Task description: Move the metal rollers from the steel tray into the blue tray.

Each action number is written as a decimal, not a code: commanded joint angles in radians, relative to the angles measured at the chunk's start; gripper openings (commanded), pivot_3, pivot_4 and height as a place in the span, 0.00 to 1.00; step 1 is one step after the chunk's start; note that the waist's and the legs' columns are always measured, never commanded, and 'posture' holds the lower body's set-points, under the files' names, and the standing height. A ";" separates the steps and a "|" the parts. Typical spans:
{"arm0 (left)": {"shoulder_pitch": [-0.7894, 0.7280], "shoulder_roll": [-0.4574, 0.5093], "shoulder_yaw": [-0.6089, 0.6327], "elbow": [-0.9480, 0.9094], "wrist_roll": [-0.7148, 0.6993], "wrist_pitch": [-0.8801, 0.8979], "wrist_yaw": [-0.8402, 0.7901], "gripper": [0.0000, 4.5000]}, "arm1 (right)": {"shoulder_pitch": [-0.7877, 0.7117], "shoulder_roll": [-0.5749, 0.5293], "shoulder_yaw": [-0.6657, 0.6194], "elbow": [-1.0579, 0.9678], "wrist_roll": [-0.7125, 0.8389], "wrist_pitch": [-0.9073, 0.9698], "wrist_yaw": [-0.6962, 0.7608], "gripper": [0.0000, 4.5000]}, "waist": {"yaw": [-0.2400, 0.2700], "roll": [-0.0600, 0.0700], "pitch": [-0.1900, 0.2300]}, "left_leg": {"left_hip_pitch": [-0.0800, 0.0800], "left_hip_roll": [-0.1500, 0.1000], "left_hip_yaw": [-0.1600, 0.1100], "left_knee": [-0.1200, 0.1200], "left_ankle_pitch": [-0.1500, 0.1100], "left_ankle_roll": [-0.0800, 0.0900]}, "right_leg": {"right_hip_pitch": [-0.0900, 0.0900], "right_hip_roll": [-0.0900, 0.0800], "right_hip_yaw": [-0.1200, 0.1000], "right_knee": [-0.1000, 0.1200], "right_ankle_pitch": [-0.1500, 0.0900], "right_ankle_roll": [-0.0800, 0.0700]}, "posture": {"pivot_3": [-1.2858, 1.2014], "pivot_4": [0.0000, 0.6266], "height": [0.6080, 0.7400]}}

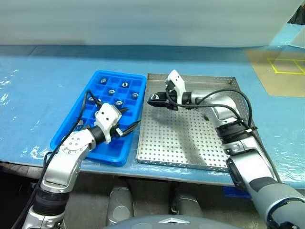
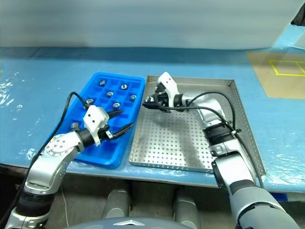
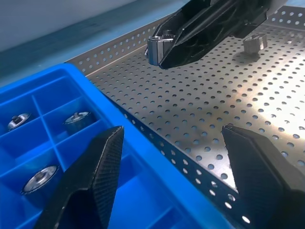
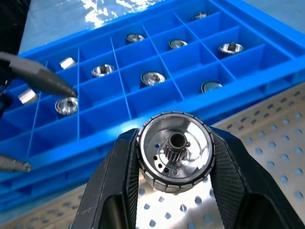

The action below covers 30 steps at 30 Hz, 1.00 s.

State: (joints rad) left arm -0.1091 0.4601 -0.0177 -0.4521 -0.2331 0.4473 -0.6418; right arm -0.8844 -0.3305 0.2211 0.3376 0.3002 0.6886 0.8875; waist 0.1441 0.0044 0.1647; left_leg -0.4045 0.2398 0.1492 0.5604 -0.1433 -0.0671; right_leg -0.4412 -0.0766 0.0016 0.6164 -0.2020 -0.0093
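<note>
Right gripper (image 4: 174,157) is clamping a roller (image 4: 174,150) near the blue tray (image 4: 157,102); left gripper (image 1: 131,119), splayed empty, is risking collision.

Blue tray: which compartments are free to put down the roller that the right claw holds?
Blue tray: compartments at the robot's end, beside the open left claw, look free. Far end holds metal rollers. Right claw grips one.

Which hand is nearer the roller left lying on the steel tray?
The right. The right hand, shut on a roller, hangs over the steel tray, close to the loose roller. The open left hand hangs over the blue tray, farther away.
</note>
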 commanded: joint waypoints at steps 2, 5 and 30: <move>0.030 0.012 0.038 -0.085 -0.017 0.016 0.036 0.77 | -0.091 0.056 -0.007 0.104 -0.036 -0.076 0.000 0.36 | 0.009 0.000 0.000 | 0.000 0.000 0.000 0.000 0.000 0.000 | -0.001 0.000 0.000 0.000 0.000 0.000 | 0.66 0.24 1.00; 0.061 0.017 0.046 -0.117 -0.019 0.028 0.054 0.77 | -0.119 0.086 0.004 0.157 -0.052 -0.093 0.031 0.36 | 0.020 0.000 0.000 | -0.002 0.000 -0.001 0.000 0.000 0.000 | -0.001 0.000 0.000 0.000 -0.001 -0.001 | 0.68 0.24 1.00; 0.281 0.044 0.140 -0.321 -0.060 0.102 0.154 0.77 | -0.152 0.176 0.147 0.296 -0.213 -0.208 0.222 0.36 | 0.123 0.000 0.000 | -0.007 0.002 -0.003 -0.001 0.000 0.000 | -0.006 0.001 0.001 0.001 -0.001 -0.001 | 0.74 0.24 1.00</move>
State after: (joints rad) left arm 0.1678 0.4965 0.1018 -0.7243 -0.2860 0.5549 -0.4956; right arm -1.0021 -0.1581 0.3678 0.6418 0.0950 0.5081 1.0964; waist 0.2675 0.0047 0.1650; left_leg -0.4111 0.2415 0.1462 0.5599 -0.1434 -0.0673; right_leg -0.4473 -0.0758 0.0031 0.6172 -0.2032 -0.0103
